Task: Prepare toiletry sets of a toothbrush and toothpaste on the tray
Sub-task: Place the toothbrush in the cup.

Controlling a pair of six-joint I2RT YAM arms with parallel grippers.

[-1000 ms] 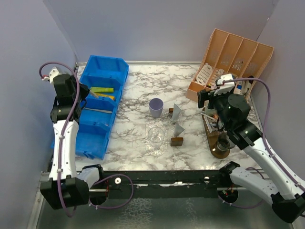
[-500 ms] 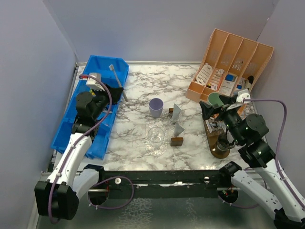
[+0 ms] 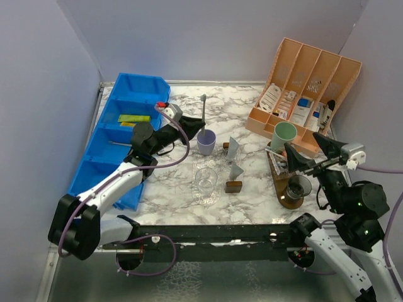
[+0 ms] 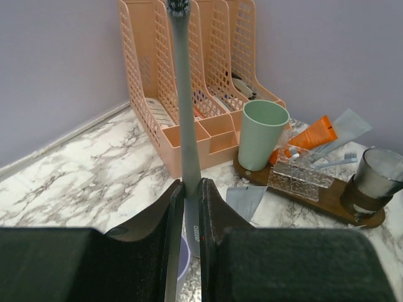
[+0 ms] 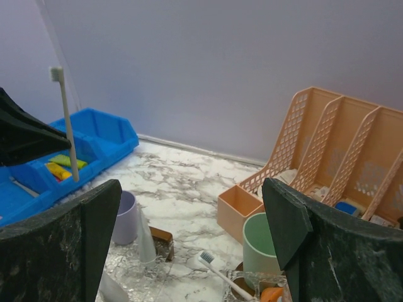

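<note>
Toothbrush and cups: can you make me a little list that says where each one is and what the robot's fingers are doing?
Grey toothbrush: upright, pinched by the left fingers
Lilac cup: on the table, right under the toothbrush
Mint green cup: standing on the wooden tray
Smoky dark cup: at the tray's other end
Clear cup: on the table, off the tray
Right fingers: wide open, holding nothing
</note>
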